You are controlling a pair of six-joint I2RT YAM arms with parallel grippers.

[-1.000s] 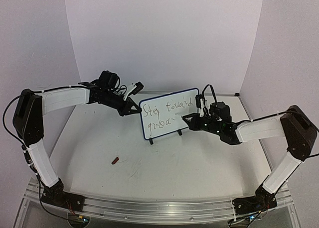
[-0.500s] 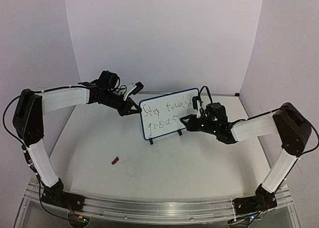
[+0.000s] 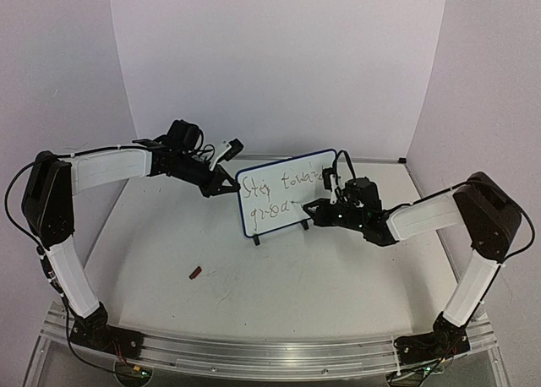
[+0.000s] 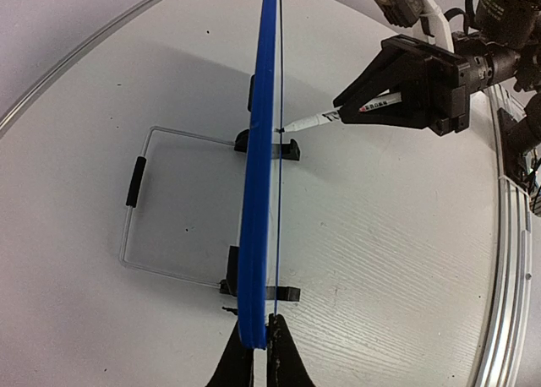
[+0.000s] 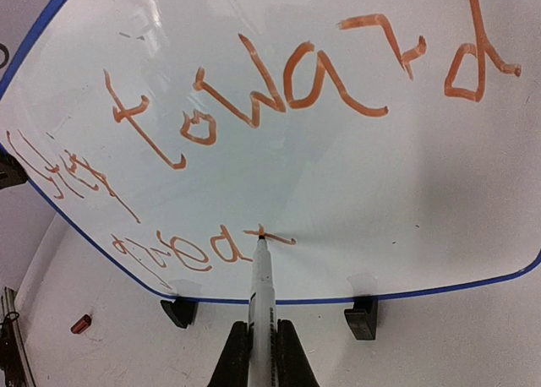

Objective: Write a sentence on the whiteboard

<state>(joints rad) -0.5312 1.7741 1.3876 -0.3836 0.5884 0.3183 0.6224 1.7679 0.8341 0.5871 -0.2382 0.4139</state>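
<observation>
The left pincer (image 4: 260,353) is clenched on the whiteboard (image 4: 258,193), one finger either side of its blue edge. The board stands upright on the table (image 3: 296,277), straight out ahead of it. Across the way, the right pincer (image 5: 262,353) grasps a marker (image 5: 261,286), and the white barrel pokes forward between its fingers, tip touching the board's face. The sentence (image 5: 254,91) spreads above that tip: an upper line roughly "Step toward", and a shorter lower line ending right at the tip. A small red object (image 3: 195,273) lies on the table, well apart from both pincers.
</observation>
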